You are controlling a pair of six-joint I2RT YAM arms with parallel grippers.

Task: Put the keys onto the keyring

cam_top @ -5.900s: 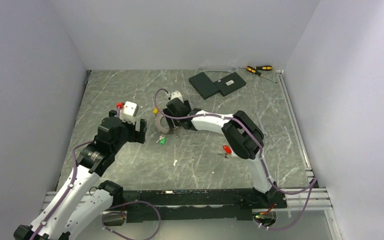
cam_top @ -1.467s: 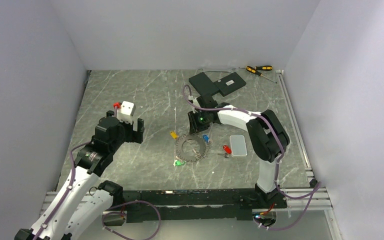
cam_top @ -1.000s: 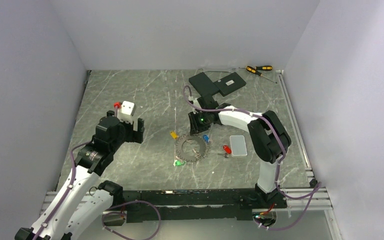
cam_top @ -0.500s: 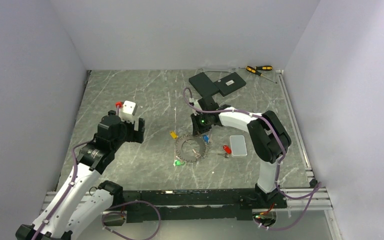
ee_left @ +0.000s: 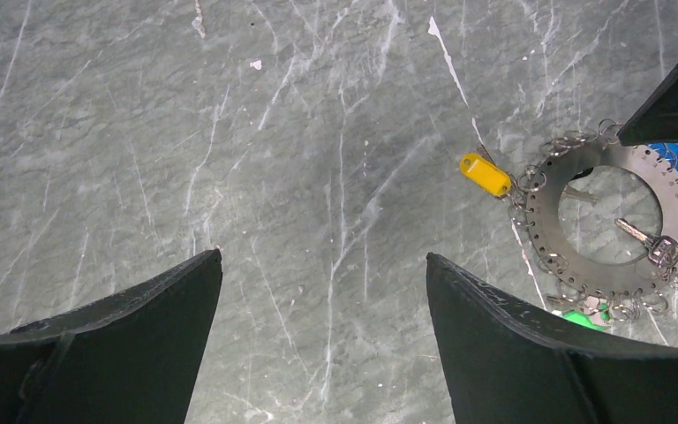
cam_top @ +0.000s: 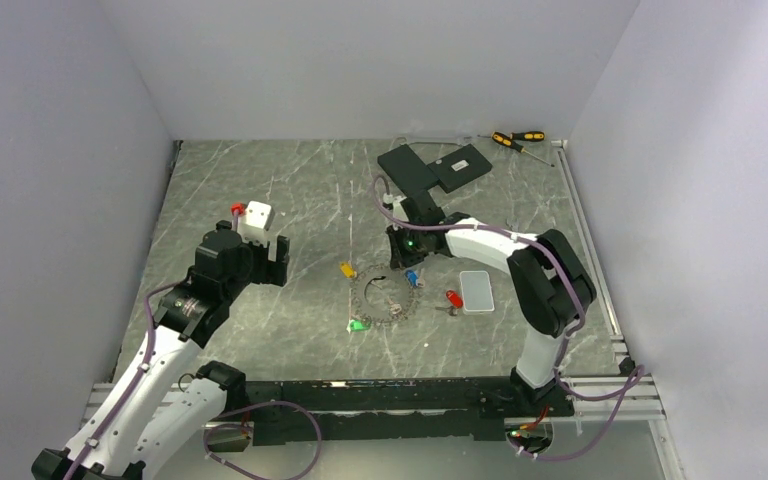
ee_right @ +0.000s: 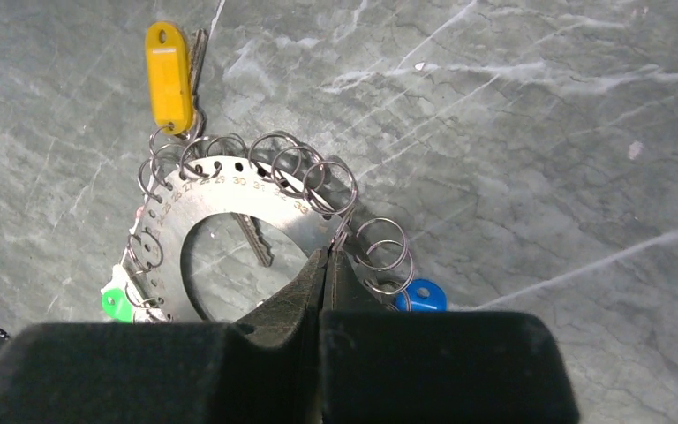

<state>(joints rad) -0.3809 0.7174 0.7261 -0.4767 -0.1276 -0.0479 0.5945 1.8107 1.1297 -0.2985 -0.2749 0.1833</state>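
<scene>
The keyring (cam_top: 385, 300) is a dark grey toothed ring with many small wire loops, near the table's middle. My right gripper (cam_top: 400, 262) is shut on its far rim, and the ring looks tipped up there. In the right wrist view the jaws (ee_right: 325, 256) pinch the keyring (ee_right: 229, 190) beside the blue key (ee_right: 421, 296). The yellow key (ee_right: 167, 77) and green key (ee_right: 116, 305) hang at its rim, and a bare metal key (ee_right: 252, 237) lies in its hole. A red key (cam_top: 453, 297) lies apart on the right. My left gripper (ee_left: 322, 265) hovers open and empty, left of the keyring (ee_left: 547, 208).
A small white box (cam_top: 475, 291) lies right of the red key. Two flat black slabs (cam_top: 435, 168) rest at the back, with yellow-and-black screwdrivers (cam_top: 517, 139) in the far right corner. White walls enclose the table on three sides.
My right gripper has shut on the keyring's far rim, and the ring now looks tipped instead of flat. The left arm has barely moved.
</scene>
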